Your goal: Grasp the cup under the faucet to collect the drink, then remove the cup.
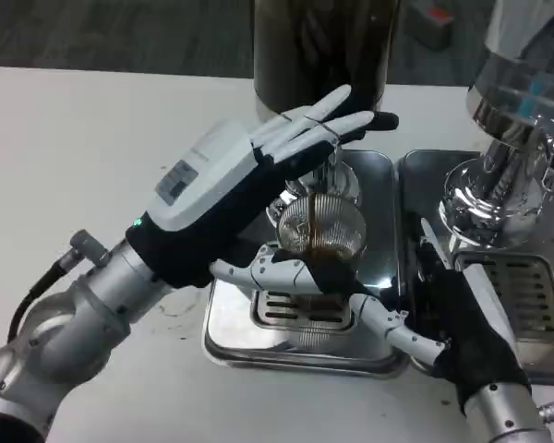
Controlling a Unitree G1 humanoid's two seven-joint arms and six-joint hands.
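Left hand (258, 175) overhangs cup (321, 226).

One cup (321, 224), ribbed clear glass with brown drink in it, stands between the two hands. Two hands: the left hand (249, 175) above and beside the cup, the right hand (351, 295) to the right of it, fingers pointing forward. One faucet (332, 152) sits under the left hand's fingertips. Two metal trays: one tray (295, 346) beneath both hands, a second tray (535, 295) beyond the right hand. One dark dispenser (319, 46) rises past the left hand.
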